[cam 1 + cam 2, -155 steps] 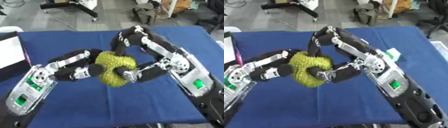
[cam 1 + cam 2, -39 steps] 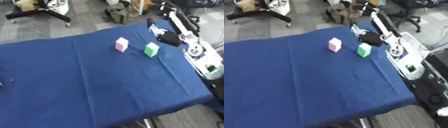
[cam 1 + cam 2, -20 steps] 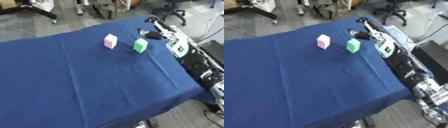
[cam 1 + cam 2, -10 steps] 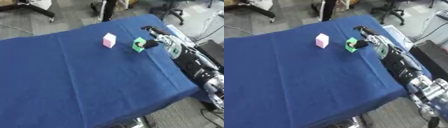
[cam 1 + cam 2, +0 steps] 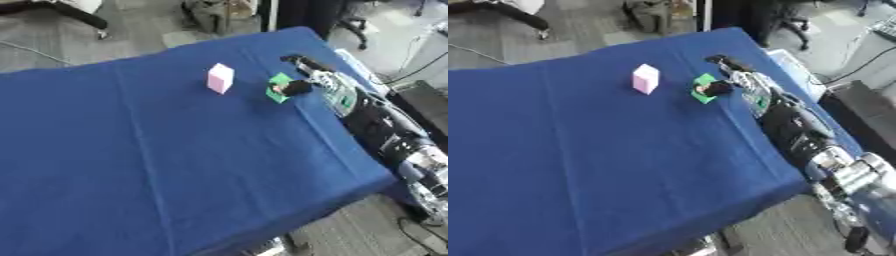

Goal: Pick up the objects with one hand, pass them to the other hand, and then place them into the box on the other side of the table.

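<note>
Vs. half a sec ago, the right hand [image 5: 302, 80] is still at the green block [image 5: 278, 89]: a black finger lies across the block's top, the other fingers stretched past the far side, the hand opened wide. The block now looks tilted on the cloth, though whether it is lifted cannot be told. The pink block [image 5: 220, 78] is unchanged, upright, just left of the green one, apart from it. Both are small, plain-faced cuboids. The bench [image 5: 157, 165] is covered w/ a matte blue cloth, faintly creased. Arm: black shells, silver joints.
</note>
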You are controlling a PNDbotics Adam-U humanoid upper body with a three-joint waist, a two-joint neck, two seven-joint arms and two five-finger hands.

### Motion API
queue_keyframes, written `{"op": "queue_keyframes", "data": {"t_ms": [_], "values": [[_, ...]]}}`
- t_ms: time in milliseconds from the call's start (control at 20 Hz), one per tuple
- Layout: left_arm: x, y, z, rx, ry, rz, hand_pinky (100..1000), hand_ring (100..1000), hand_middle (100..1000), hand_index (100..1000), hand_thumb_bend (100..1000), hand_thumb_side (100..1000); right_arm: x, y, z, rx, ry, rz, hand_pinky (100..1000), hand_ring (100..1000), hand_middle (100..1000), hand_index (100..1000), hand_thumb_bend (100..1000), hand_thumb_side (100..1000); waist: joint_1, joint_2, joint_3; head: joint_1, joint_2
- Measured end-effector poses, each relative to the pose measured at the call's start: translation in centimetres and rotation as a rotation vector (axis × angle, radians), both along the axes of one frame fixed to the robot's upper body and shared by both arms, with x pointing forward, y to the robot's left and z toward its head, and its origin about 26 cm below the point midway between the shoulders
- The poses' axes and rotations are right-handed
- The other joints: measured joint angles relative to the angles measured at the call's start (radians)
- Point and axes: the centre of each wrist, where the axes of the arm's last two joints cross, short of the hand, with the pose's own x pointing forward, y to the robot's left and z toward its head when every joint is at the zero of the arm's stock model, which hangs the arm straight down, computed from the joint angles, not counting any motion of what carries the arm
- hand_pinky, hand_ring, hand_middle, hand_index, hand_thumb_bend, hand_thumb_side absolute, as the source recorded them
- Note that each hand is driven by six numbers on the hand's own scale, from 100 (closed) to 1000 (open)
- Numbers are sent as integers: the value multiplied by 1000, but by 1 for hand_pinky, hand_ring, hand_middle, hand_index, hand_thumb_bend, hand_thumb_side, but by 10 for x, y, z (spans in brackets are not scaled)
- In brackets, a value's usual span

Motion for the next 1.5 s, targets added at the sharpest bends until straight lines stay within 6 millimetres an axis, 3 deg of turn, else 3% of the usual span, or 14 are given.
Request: {"op": "queue_keyframes", "data": {"t_ms": [550, 1050, 1200, 1500], "values": [[0, -1, -1, 2, 2, -5, 835, 888, 752, 759, 583, 713, -6, -7, -16, 24, 44, -43, 882, 970, 948, 989, 261, 528, -3, 1, 4, -8, 0], [-1, -2, 1, 0, -2, -8, 835, 888, 752, 760, 569, 718, -7, -7, -20, 30, 52, -48, 856, 932, 772, 969, 233, 513, -3, 3, 5, -21, 0], [-1, -2, 1, 0, -2, -8, 834, 888, 752, 760, 567, 720, -7, -6, -21, 28, 40, -52, 833, 892, 662, 936, 204, 465, -3, 3, 5, -26, 0], [-1, -2, 1, -2, -1, -10, 830, 893, 752, 760, 560, 725, -7, -4, -22, 8, -28, -78, 799, 845, 568, 881, 116, 362, -2, 3, 6, -31, 0]]}}
